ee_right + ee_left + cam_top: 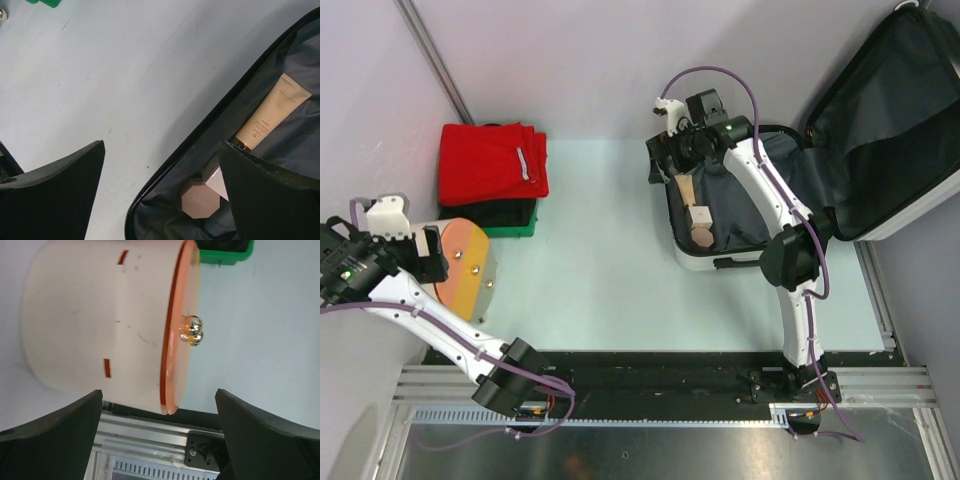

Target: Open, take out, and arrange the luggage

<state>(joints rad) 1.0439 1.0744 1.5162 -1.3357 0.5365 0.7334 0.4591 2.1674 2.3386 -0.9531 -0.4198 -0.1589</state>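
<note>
The luggage [740,235] lies open at the right of the table. Its lid [890,130] leans back and shows dark grey lining. In the base lie a beige tube [684,188], a small box [700,217] and a pink octagonal box [702,238]. My right gripper [662,165] is open and empty above the base's far left rim. In the right wrist view its jaws [160,200] straddle the zipper rim [200,132], with the tube [272,112] and the octagonal box [200,199] below. My left gripper [432,255] is open and empty beside the cream drawer chest.
The cream drawer chest has an orange, yellow and grey front with shiny knobs [192,331]. A green tray [510,228] holds folded red cloth [490,160] at the far left. A metal rail [650,385] runs along the near edge. A wall post [435,60] stands at the back left.
</note>
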